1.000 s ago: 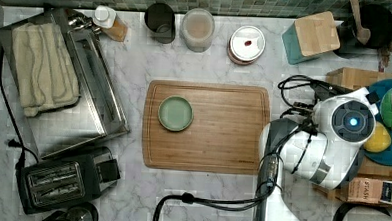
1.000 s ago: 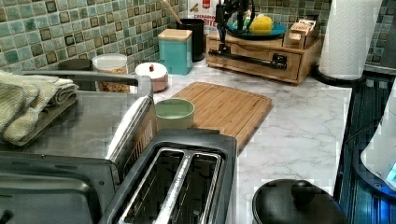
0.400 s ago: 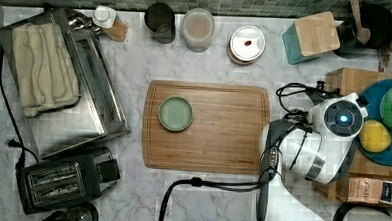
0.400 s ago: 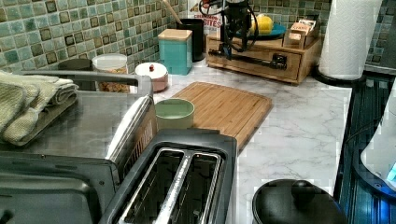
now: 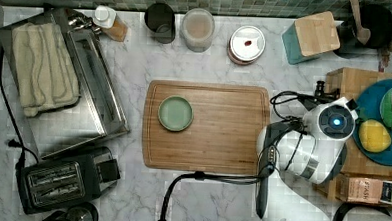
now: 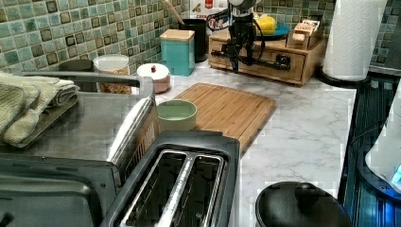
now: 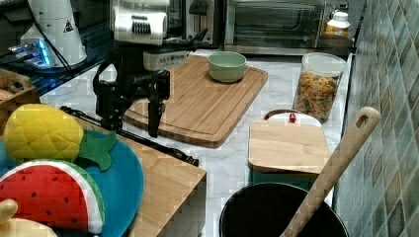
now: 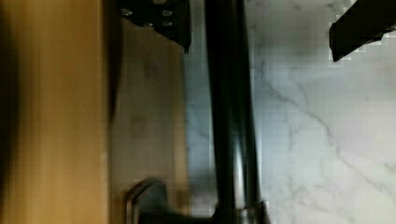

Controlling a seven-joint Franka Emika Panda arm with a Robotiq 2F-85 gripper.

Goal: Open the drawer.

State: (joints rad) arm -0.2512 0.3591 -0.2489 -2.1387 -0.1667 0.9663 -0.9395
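Setting: a white marble kitchen counter (image 5: 215,201) backed by green mosaic tile.
Drawer: the wide shallow light-wood drawer (image 6: 265,59) sits closed in a bamboo box cabinet (image 7: 170,180) at the top view's right edge, at the far end of the counter in the left view.
Handle: a long black metal bar handle (image 8: 231,116) runs along the drawer front, standing off it on posts, which leaves room for a finger behind it.
Axis: the bar's long axis lies level, parallel to the drawer front; the front faces the grooved wooden cutting board (image 5: 208,126), so I judge the pull goes that way, square to the bar.
Gripper: the black two-finger gripper (image 7: 132,111) points down in front of the drawer with its fingers (image 7: 154,116) spread wide; in the wrist view one tip is on the drawer side of the bar and one on the marble side, nothing clamped.
Why so: straddling the bar lets a squeeze catch it crosswise.
Around: a pale green bowl (image 5: 175,113) rests on the board; a blue plate (image 5: 382,148) of toy fruit sits on the cabinet top.
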